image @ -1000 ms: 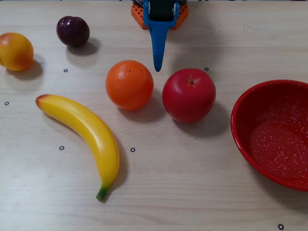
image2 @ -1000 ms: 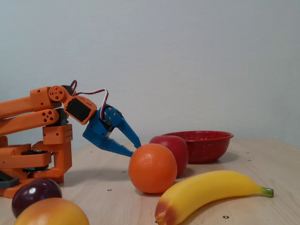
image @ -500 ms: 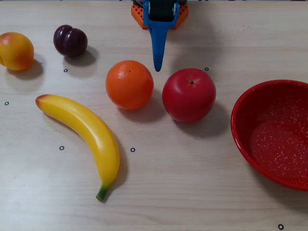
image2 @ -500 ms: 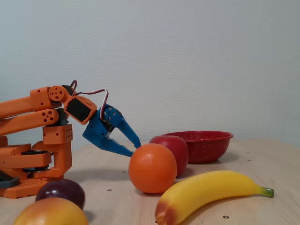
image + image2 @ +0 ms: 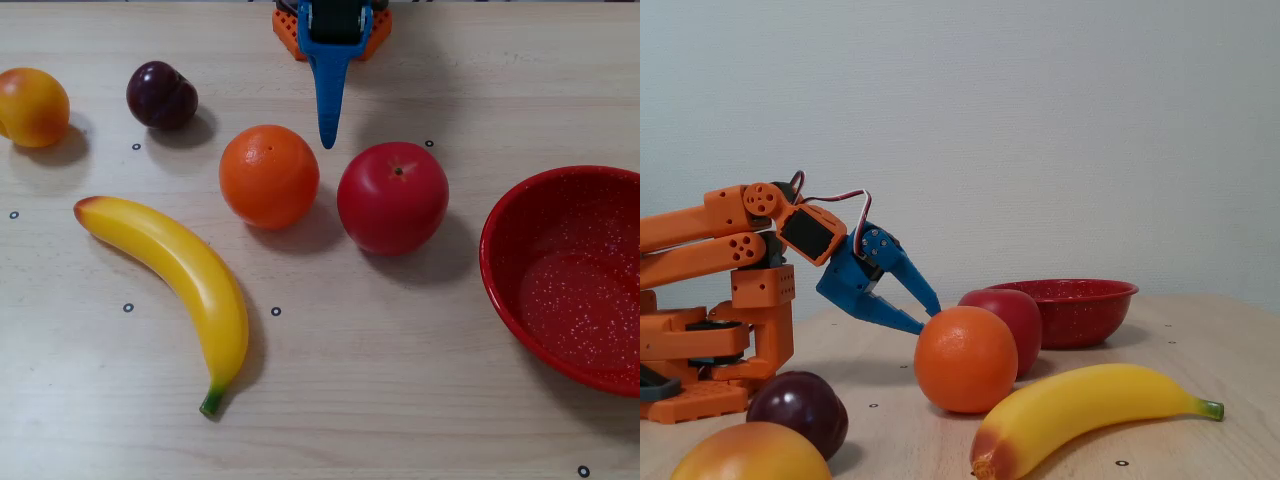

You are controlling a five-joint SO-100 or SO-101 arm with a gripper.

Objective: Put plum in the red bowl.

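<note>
Fingers (image 5: 927, 315) slightly spread in the fixed view, a narrow wedge of gap between the two blue tips, holding nothing and touching nothing; tips angled down toward the surface (image 5: 400, 380), just behind the orange (image 5: 965, 359). Arm folded low and back over its orange base, wrist pitched downward. In the overhead view, fingers (image 5: 327, 135) seen as one blue point aimed between the orange (image 5: 269, 176) and the apple (image 5: 392, 197), clear of both. Plum (image 5: 161, 95) loose on the surface at upper left of the overhead view, well apart from the fingers, between the peach-like fruit (image 5: 33, 106) and the arm's base. Red bowl (image 5: 505, 290) at the right edge, empty, beyond the apple. Banana (image 5: 180, 272) lying diagonally below the orange.
</note>
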